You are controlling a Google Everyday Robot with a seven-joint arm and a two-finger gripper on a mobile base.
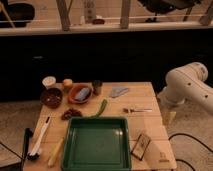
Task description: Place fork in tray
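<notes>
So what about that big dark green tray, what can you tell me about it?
The large dark green tray is square-ish with a raised rim and rounded corners, plastic-looking, and holds nothing. It lies flat at the wooden table's near edge. The small silvery fork lies apart beyond its far right corner. The robot's end effector is in view, small and dim, below its white arm at the right.

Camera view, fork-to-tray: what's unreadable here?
- gripper: low beside the table's right edge, under the arm; too small and dim to read.
- fork: on the table beyond the tray; too small to show tine direction.
- arm: cut off by the right edge.
- orange bowl: bluish contents too small to identify.
</notes>
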